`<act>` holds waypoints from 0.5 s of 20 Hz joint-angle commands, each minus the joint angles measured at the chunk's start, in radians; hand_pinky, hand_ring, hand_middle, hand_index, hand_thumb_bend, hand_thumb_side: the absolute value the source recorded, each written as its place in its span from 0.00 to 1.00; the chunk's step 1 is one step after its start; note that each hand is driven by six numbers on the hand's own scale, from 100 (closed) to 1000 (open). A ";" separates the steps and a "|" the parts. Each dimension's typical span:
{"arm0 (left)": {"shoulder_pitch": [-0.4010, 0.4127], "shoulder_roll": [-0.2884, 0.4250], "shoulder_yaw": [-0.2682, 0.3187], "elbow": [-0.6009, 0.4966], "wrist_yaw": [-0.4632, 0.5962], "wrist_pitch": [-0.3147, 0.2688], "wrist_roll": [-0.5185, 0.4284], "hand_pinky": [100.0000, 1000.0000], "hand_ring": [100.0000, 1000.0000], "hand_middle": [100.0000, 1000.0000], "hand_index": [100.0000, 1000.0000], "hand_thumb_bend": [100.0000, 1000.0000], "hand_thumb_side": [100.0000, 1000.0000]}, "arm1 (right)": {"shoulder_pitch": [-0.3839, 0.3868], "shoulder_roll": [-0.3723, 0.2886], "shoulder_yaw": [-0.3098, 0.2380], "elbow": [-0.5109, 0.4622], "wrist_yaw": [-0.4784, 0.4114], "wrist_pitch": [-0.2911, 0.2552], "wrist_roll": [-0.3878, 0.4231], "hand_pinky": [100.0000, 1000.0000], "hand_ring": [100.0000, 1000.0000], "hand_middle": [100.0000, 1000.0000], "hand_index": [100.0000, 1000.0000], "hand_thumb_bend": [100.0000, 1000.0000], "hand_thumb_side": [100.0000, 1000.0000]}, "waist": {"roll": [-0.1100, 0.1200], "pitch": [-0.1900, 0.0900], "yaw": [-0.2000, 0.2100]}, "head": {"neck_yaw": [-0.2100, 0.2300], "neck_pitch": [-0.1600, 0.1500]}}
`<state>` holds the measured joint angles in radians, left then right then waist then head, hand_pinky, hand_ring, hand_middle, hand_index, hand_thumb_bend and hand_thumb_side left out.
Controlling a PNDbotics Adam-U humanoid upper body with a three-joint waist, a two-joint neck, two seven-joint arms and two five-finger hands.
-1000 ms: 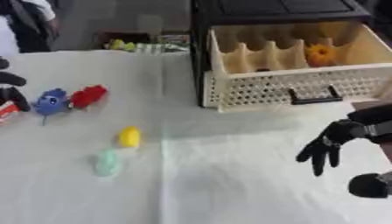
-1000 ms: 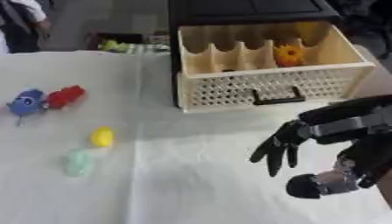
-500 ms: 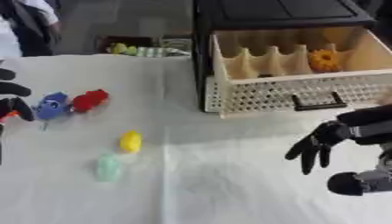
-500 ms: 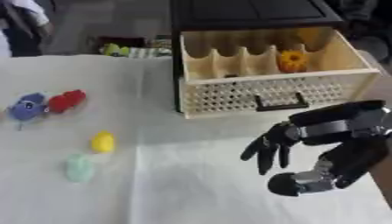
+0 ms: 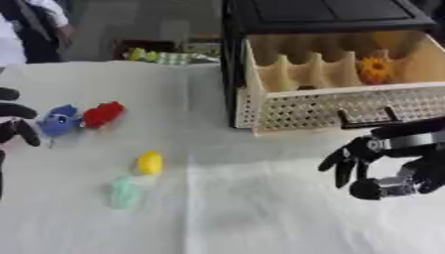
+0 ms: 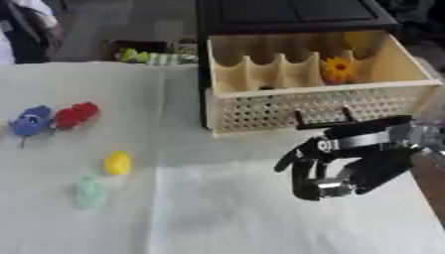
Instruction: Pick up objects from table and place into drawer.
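Four small toys lie on the white cloth at the left: a blue one (image 5: 59, 120), a red one (image 5: 103, 114) touching it, a yellow one (image 5: 149, 162) and a pale green one (image 5: 122, 191). The cream drawer (image 5: 347, 96) stands pulled out of a black cabinet (image 5: 322, 12), with an orange flower-like thing (image 5: 375, 71) inside. My right hand (image 6: 365, 149) hangs just in front of the drawer's handle, fingers relaxed and pointing down, holding nothing. At the left edge my left hand (image 5: 13, 121) shows with spread fingers, right beside the blue toy.
Behind the table's far edge sits a dark bin with green and yellow items (image 5: 161, 54). A person stands at the far left corner. The cloth (image 5: 252, 208) between the toys and my right hand is bare.
My right hand has drifted left and a little higher in front of the drawer. My left hand's fingers have come further in beside the blue toy. The toys have not moved.
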<state>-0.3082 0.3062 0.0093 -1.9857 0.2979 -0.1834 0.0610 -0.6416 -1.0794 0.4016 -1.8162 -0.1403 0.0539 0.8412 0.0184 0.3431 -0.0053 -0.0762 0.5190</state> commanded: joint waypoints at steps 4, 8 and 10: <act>-0.007 -0.001 0.005 -0.014 -0.012 0.001 -0.006 0.27 0.51 0.55 0.76 0.03 0.96 | -0.051 0.011 -0.025 0.085 0.010 -0.015 -0.024 0.63 0.74 0.62 0.91 0.23 0.89 | 0.000 -0.008 0.005 | -0.011 -0.013; -0.010 -0.005 0.004 -0.014 -0.015 0.003 -0.010 0.27 0.51 0.55 0.76 0.04 0.97 | -0.078 0.026 -0.029 0.124 0.013 -0.019 -0.012 0.59 0.71 0.58 0.88 0.22 0.90 | -0.001 -0.001 0.009 | -0.012 -0.016; -0.011 -0.006 0.004 -0.014 -0.016 0.003 -0.012 0.27 0.51 0.55 0.76 0.04 0.97 | -0.093 0.033 -0.031 0.140 0.018 -0.019 -0.002 0.57 0.69 0.56 0.86 0.20 0.90 | -0.002 0.002 0.011 | -0.013 -0.018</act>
<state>-0.3090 0.2957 0.0091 -1.9857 0.2885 -0.1798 0.0533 -0.7167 -1.0299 0.3925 -1.6846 -0.1306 0.0362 0.8347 0.0185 0.3618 0.0061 -0.0860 0.5128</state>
